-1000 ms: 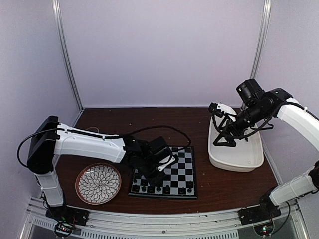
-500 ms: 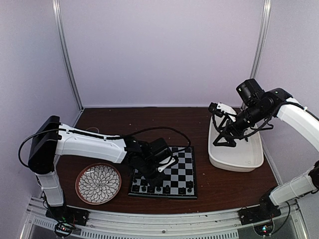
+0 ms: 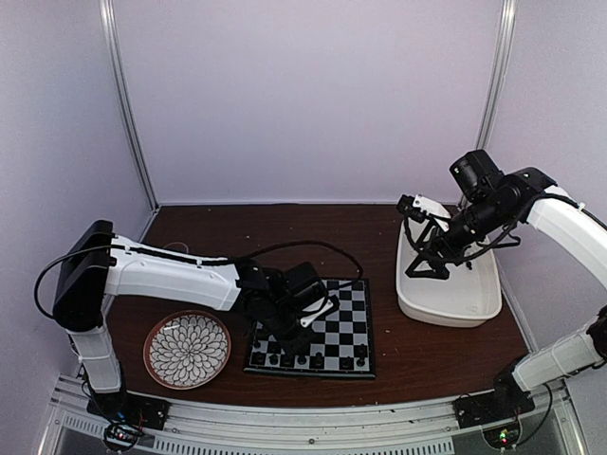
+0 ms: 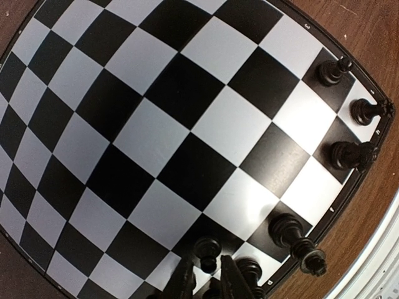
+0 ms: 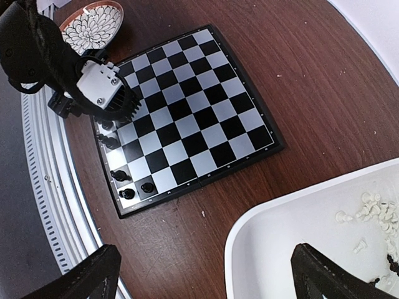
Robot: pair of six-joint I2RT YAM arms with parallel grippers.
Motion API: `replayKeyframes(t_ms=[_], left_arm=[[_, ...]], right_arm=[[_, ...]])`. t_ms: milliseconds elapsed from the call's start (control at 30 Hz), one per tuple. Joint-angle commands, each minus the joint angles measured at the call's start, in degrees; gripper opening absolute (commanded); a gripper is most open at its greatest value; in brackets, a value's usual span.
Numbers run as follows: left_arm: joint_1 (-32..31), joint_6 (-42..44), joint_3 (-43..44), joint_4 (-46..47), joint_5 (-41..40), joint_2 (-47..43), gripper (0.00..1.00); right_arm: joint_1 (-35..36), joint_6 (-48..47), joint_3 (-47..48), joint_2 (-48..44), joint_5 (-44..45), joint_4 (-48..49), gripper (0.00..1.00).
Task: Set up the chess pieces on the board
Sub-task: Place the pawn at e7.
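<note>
The board point(image 3: 353, 311) lies on the table in front of the left arm. Several black chess pieces point(image 3: 308, 360) stand along its near edge, seen close in the left wrist view point(image 4: 349, 154). My left gripper point(image 4: 207, 283) hovers low over that edge point(image 3: 292, 339). Its jaws stand narrowly open around a black pawn point(image 4: 207, 251) that stands on a dark square, with slim gaps on both sides. My right gripper point(image 3: 429, 270) hangs wide open and empty over the white tub point(image 3: 474, 305). In the right wrist view, that gripper point(image 5: 202, 271) looks down on the board point(image 5: 187, 106) and on white pieces point(image 5: 374, 208) in the tub.
A round flower-patterned plate point(image 3: 187, 349) sits left of the board, near the table's front edge. The tub's rim point(image 5: 249, 230) lies right of the board, with brown tabletop point(image 5: 187, 224) between them. A metal rail runs along the near edge.
My left gripper's jaws have parted slightly around the black pawn. Neither arm has visibly shifted, and the right gripper stays wide open.
</note>
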Motion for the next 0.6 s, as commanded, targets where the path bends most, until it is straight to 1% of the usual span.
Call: replayKeyframes(t_ms=[0, 33, 100, 200, 267, 333, 367, 467, 567], left_arm=[[-0.36, 1.32, 2.33, -1.02, -4.06, -4.28, 0.18], [-0.34, 2.12, 3.22, -1.56, -5.51, -5.3, 0.19], [-0.22, 3.72, 4.99, -2.19, -7.91, -7.03, 0.22], [-0.13, 5.9, 7.16, -1.12, -10.24, -8.95, 0.25], [0.19, 6.58, 7.76, 0.34, -10.24, -9.7, 0.27], [0.4, 6.7, 8.05, 1.86, -9.7, -10.25, 0.27], [0.42, 6.78, 8.07, 2.79, -9.49, -10.54, 0.27], [0.46, 6.22, 7.94, 6.07, -8.0, -11.18, 0.26], [0.45, 4.83, 7.37, 9.25, -4.7, -10.88, 0.26]], right_arm=[[-1.74, 1.73, 2.85, -0.28, 3.78, 0.34, 1.0], [-2.71, 1.69, 3.51, -0.05, 4.34, 0.45, 1.0], [-4.72, 2.82, 4.9, 1.77, 8.29, 1.18, 1.0], [-7.55, 1.76, 6.27, 7.3, 14.3, 0.89, 1.0], [-10.13, 1.48, 5.33, 10.38, 16.67, 2.5, 1.0], [-13.18, 4.98, 4.66, 13.81, 20.89, 5.03, 1.0], [-15.0, 5.55, 4.61, 15.49, 21.23, 5.5, 1.0], [-19.25, 8.68, 7.38, 22.56, 24.43, 4.27, 0.99], [-22.51, 12.04, 9.14, 26.91, 30.93, 7.09, 0.9]])
